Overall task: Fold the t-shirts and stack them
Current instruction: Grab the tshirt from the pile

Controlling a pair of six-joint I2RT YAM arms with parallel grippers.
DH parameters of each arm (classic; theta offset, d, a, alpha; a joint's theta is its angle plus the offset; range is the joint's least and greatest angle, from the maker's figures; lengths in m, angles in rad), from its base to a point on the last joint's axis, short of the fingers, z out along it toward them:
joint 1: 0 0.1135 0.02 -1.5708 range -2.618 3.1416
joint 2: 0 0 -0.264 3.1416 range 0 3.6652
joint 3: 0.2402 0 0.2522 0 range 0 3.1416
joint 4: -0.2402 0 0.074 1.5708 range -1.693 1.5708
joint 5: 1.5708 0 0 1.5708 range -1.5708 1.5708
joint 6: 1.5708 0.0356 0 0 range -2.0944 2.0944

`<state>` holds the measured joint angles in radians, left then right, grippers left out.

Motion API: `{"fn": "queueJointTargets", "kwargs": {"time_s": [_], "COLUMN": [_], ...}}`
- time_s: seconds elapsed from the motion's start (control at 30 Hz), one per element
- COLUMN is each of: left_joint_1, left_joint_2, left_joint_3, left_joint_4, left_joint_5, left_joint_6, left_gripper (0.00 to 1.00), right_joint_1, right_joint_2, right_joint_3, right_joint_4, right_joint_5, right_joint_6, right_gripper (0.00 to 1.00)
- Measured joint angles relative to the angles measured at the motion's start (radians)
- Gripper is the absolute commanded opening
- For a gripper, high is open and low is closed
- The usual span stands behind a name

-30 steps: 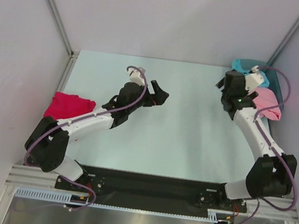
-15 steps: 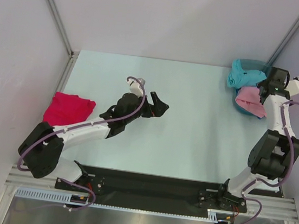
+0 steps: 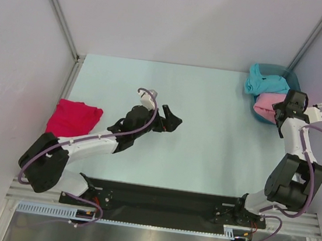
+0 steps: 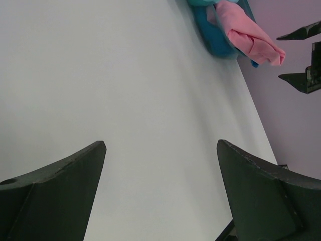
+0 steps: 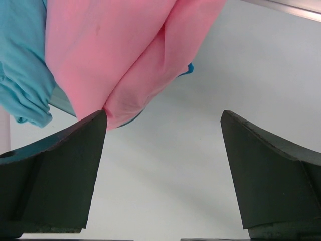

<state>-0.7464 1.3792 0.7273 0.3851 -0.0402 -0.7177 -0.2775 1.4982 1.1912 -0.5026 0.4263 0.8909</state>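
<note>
A crimson t-shirt (image 3: pixel 74 117) lies folded at the table's left edge. At the back right a light pink t-shirt (image 3: pixel 266 104) and a turquoise t-shirt (image 3: pixel 263 83) hang out of a teal tub (image 3: pixel 286 71). My right gripper (image 3: pixel 280 114) is open right beside the pink shirt. In the right wrist view the pink cloth (image 5: pixel 125 55) touches the left fingertip, and its edge and bare table show between the fingers of the gripper (image 5: pixel 164 114). My left gripper (image 3: pixel 173 122) hovers open and empty over mid-table. The left wrist view looks past the left gripper (image 4: pixel 161 145) to the pink shirt (image 4: pixel 251 37).
Grey enclosure walls and metal posts (image 3: pixel 57 11) bound the table on the left, back and right. The tub (image 4: pixel 213 35) sits tight in the back right corner against the wall. The arm bases stand on a black plate (image 3: pixel 163 200) at the near edge.
The right arm swung its gripper out to the right, past the tub, then came back down beside the pink shirt. The left gripper drifted slightly nearer.
</note>
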Motion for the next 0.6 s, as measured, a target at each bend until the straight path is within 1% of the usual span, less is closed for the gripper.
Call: {"fn": "queueJointTargets", "kwargs": {"time_s": [0.33,0.47,0.6], "left_joint_1": [-0.008,-0.016,-0.023], "left_joint_2": [-0.042,-0.092,-0.127], "left_joint_3": [-0.074,-0.126,-0.152], "left_joint_4": [0.039,0.055,0.055], "left_joint_5": [0.018,0.019,0.019], "left_joint_6": [0.000,0.000,0.001], "left_gripper": [0.98,0.98,0.98], "right_joint_1": [-0.016,-0.021,-0.033], "right_joint_2": [0.122,0.138,0.151], "right_joint_3": [0.000,0.000,0.000], "right_joint_4": [0.084,0.135,0.192], "right_joint_5": [-0.060,-0.068,-0.074], "right_joint_6": [0.033,0.029,0.020], "right_gripper": [1.00,1.00,0.97]}}
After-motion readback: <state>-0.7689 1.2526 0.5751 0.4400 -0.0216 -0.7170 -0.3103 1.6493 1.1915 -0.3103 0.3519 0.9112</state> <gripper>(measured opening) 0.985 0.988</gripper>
